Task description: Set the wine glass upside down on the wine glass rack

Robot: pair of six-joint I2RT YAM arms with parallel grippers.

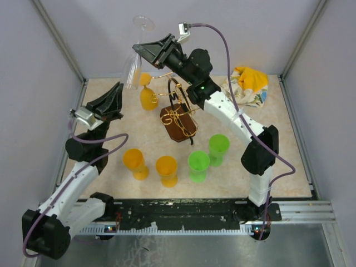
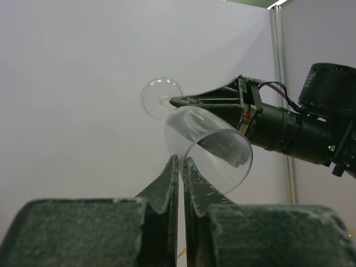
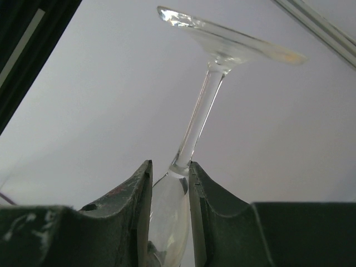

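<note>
The wine glass [image 1: 135, 58] is held inverted and tilted in the air, foot uppermost, beyond and to the left of the wine glass rack [image 1: 179, 119] and not touching it. The right gripper [image 1: 139, 50] has its fingers [image 3: 136, 194] clamped where the stem meets the bowl. The left gripper [image 1: 117, 89] sits lower and nearby, fingers [image 2: 167, 183] closed on the rim of the bowl. The rack stands at mid-surface. The surface [image 1: 289, 167] is beige and speckled and carries orange cups [image 1: 135, 163], green cups [image 1: 198, 166] and a yellow cloth [image 1: 247, 83]. Plain pale walls [image 1: 33, 83] with metal corner posts [image 1: 303, 39] enclose it.
</note>
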